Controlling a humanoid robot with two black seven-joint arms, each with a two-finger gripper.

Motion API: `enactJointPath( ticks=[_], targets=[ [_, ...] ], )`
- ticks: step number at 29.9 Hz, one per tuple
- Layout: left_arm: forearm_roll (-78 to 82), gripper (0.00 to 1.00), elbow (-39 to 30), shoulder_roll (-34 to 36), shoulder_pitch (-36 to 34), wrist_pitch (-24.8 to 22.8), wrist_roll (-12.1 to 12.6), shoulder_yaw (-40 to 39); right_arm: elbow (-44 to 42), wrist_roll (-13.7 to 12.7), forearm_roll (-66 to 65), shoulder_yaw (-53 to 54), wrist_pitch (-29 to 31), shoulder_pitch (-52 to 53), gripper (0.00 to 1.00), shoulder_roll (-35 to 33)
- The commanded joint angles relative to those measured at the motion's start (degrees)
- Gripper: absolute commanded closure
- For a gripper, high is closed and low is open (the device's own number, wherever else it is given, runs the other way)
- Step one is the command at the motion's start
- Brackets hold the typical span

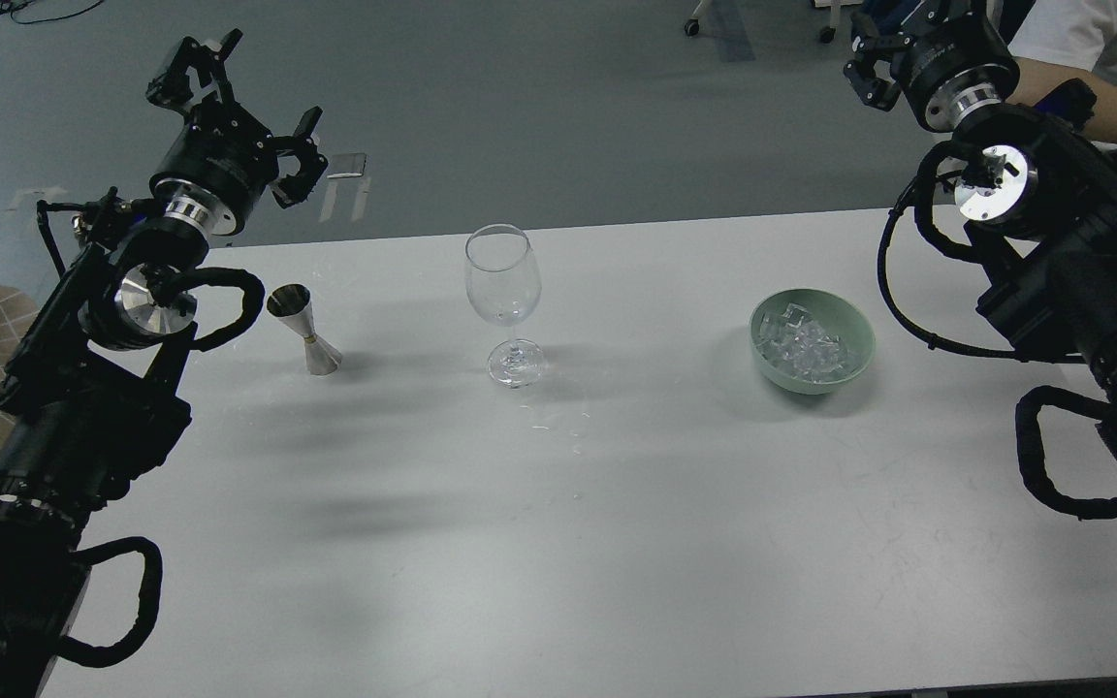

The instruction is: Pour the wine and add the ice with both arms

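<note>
White counter [617, 543] holds jigger [304, 332] left, empty glass [503, 301] centre, bowl [813, 341] of ice [806, 347] right; left gripper [234, 107] jaws spread, raised far of the jigger, right gripper [871, 60] state unclear; best: grip jigger waist level, tip slowly over the rim.

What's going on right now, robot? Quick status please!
Left gripper open, holding nothing. Right gripper raised, state unclear. Glass looks empty; ice in bowl; measuring cup untouched. Nothing in the way.
</note>
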Motion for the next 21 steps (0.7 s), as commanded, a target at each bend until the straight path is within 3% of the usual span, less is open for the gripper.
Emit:
enactJointPath(
  ticks=[1, 21],
  targets=[
    [-0.11, 0.02, 0.04, 0.04, 0.42, -0.03, 0.09, 0.22, 0.49, 0.0, 0.0, -0.22, 0.08, 0.53, 0.0, -0.11],
    [-0.2, 0.02, 0.66, 0.21, -0.63, 0.32, -0.08, 0.22, 1.9, -0.09, -0.27, -0.48, -0.01, 2.2, 0.0, -0.2]
  ],
)
